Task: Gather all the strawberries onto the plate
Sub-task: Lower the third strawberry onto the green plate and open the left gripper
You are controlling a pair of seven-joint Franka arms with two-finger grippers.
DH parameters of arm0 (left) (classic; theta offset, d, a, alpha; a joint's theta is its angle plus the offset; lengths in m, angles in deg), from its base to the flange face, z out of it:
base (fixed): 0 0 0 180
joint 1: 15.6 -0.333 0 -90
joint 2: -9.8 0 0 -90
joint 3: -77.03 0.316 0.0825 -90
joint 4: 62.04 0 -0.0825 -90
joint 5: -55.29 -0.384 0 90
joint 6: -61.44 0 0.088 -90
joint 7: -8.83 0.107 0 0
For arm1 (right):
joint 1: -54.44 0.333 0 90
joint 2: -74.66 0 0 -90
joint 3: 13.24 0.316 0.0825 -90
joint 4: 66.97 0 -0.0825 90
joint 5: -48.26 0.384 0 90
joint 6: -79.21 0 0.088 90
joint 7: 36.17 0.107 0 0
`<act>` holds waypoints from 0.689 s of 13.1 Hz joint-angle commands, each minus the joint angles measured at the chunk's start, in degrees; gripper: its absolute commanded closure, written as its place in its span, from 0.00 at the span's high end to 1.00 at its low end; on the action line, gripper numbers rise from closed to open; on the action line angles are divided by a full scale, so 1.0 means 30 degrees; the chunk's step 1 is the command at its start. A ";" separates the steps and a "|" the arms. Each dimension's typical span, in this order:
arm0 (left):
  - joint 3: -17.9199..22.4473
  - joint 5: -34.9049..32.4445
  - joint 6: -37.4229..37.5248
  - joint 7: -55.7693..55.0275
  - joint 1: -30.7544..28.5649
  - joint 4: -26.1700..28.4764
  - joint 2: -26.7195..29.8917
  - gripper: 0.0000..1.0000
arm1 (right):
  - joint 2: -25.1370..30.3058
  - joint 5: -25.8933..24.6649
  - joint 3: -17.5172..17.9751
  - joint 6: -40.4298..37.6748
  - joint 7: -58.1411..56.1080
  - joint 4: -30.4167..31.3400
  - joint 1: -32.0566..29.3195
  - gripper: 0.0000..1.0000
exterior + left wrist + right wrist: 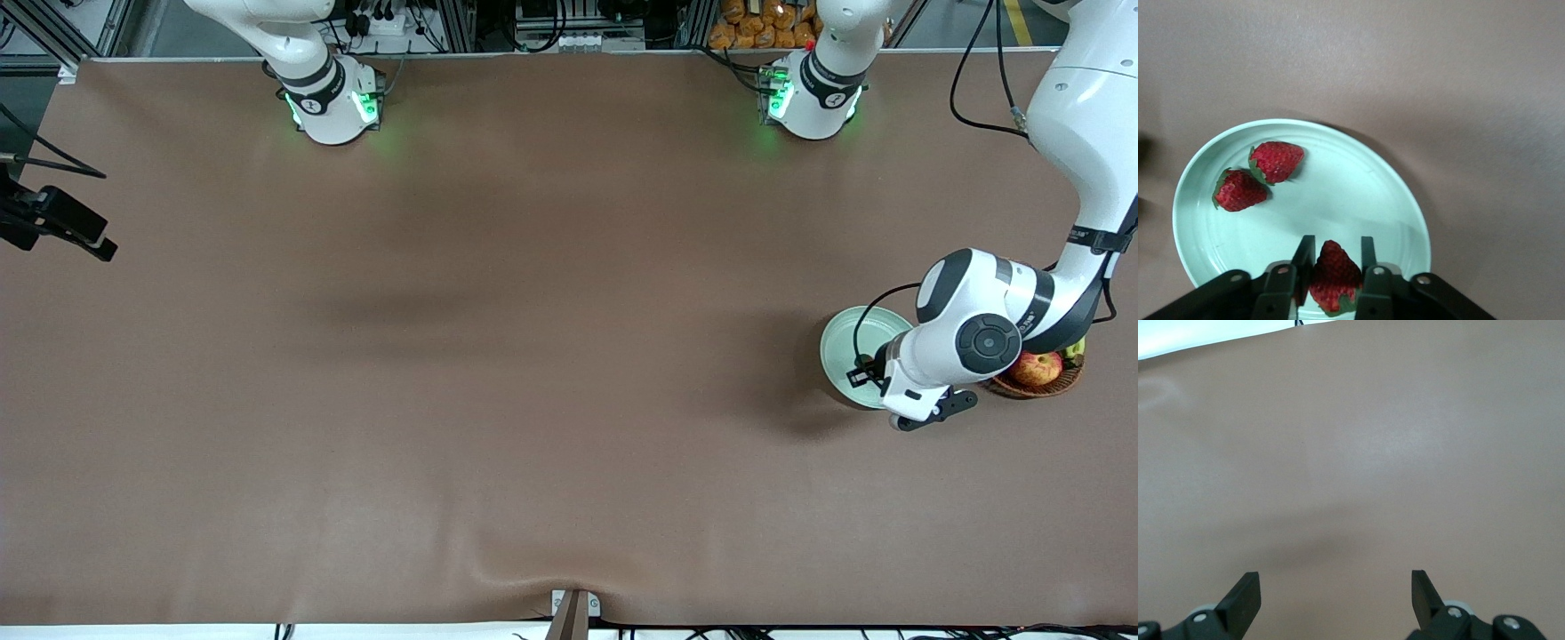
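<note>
Left end effector over plate, fingers around one strawberry; two strawberries at plate's 10 o'clock. Right end effector open over the bench, waiting.

1. The table wears a matt brown cloth-like cover, smooth with a few soft ripples near the front camera's edge.
2. The plate looks like smooth, pale mint plastic or enamel with a faint sheen.
3. The strawberries are bumpy, seeded and slightly glossy.
4. The basket is rough brown wicker.
5. The arm shells are glossy white plastic with black joints.
6. The gripper fingers are matt black.
</note>
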 commanded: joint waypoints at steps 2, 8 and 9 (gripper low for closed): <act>-0.0705 -0.0114 0.0198 0.0888 -0.0509 0.0267 0.0808 1.00 | -0.0316 -0.0793 -0.1501 -0.0400 -0.0132 -0.0647 0.1540 1.00; -0.5183 0.0296 0.5399 0.0741 -0.0626 -0.4353 0.1922 1.00 | -0.0316 -0.0675 -0.1474 -0.0341 -0.0103 -0.0647 0.1540 1.00; -0.5916 0.0268 0.6632 0.0770 -0.0626 -0.5262 0.1952 1.00 | -0.0316 -0.0646 -0.1502 -0.0370 -0.0103 -0.0647 0.1511 1.00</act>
